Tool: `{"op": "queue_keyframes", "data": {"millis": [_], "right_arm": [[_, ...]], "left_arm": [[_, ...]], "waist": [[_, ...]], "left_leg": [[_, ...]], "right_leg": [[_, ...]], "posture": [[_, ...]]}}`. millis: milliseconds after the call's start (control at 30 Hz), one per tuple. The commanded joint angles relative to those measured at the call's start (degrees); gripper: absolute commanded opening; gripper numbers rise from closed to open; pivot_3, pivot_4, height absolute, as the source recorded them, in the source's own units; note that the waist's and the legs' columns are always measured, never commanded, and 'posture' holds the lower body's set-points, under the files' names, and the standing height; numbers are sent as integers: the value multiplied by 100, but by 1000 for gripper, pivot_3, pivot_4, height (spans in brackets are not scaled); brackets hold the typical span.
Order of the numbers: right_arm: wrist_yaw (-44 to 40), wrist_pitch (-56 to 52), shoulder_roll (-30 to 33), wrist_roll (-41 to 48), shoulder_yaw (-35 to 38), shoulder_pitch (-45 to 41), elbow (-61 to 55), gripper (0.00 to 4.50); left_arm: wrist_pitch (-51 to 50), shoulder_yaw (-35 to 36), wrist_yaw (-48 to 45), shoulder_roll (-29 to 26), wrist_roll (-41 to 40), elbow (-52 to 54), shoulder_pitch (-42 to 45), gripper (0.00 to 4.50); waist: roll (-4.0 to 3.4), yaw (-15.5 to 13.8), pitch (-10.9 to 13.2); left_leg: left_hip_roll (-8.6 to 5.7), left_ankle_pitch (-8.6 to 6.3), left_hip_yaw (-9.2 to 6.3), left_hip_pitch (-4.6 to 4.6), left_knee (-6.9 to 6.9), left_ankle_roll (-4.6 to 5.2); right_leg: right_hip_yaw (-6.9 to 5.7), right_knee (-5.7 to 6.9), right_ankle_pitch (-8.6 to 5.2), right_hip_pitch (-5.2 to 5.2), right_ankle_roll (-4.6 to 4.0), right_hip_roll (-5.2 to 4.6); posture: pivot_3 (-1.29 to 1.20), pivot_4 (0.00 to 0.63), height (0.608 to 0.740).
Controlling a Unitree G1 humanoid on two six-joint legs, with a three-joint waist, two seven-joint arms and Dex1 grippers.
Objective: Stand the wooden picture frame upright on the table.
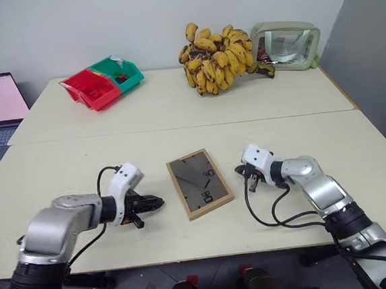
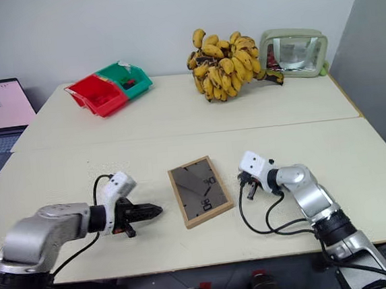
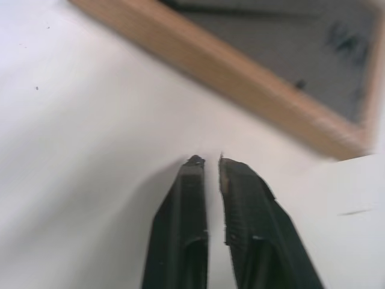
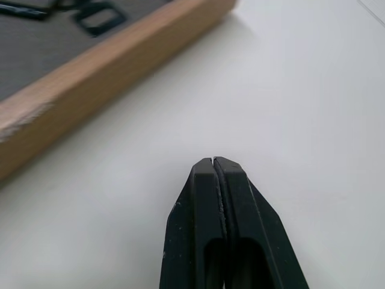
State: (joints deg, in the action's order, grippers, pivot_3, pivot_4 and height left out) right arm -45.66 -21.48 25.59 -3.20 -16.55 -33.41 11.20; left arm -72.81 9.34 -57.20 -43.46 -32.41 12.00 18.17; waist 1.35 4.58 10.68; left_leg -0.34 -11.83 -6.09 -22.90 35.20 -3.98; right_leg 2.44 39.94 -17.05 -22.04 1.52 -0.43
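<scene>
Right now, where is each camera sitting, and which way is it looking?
Left eye and right eye views: on the head, looking forward and down over the table; both arms show, with the wooden picture frame lying flat between the left gripper and right gripper.
Left wrist view: on the left wrist, looking along its two slightly parted fingers toward the frame's edge.
Right wrist view: on the right wrist, looking along its shut fingers toward the frame.
All views share the frame and tabletop.
</scene>
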Motion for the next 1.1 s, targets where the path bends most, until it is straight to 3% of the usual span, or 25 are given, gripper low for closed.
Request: {"op": "queue_keyframes", "data": {"millis": [33,200,333,533,667,800,1100], "right_arm": [[25,304,-164,54,88,-265,294,0],[14,266,-318,64,27,-126,122,0],[20,102,-412,75,-54,109,-222,0],[108,-146,-574,67,-104,238,-539,0],[185,-242,-760,16,-186,224,-599,0],[259,-260,-930,-27,-303,195,-576,0],[377,-490,-1127,55,-356,273,-718,0]], "left_arm": [[-1939,1233,292,526,-1373,-1010,743,1612],[-1969,1287,1231,704,-2192,-1215,266,2596],[-1969,1466,2055,1174,-2796,-1186,-314,3345],[-1959,1584,2781,1700,-2765,-1303,-446,4442],[-1682,1464,3168,2053,-2356,-1567,-347,4442],[-1756,1295,3072,2226,-2444,-1553,-297,4442],[-1539,1375,3326,2588,-2390,-1505,-262,4442]], "waist": [[4,-26,1],[7,12,-1],[3,12,-4],[-1,-6,-9],[-15,-73,-19],[-19,-142,-32],[-36,-270,-54]], "left_leg": [[-1,0,-7,-1,3,0],[10,0,-6,-1,1,0],[12,0,-5,4,-1,-1],[5,1,-2,11,0,-2],[-4,1,-2,38,0,-2],[-9,1,1,85,-2,-2],[-11,1,0,87,-3,-2]], "right_leg": [[-9,1,0,1,1,0],[-2,1,0,0,0,-10],[6,1,1,-3,0,-39],[2,4,1,5,0,-41],[0,-1,0,37,2,-44],[1,-10,-8,83,16,-44],[1,-49,-11,100,35,-44]], "posture": [[0,150,740],[0,150,740],[0,150,740],[0,150,740],[0,150,740],[0,150,740],[0,150,740]]}}
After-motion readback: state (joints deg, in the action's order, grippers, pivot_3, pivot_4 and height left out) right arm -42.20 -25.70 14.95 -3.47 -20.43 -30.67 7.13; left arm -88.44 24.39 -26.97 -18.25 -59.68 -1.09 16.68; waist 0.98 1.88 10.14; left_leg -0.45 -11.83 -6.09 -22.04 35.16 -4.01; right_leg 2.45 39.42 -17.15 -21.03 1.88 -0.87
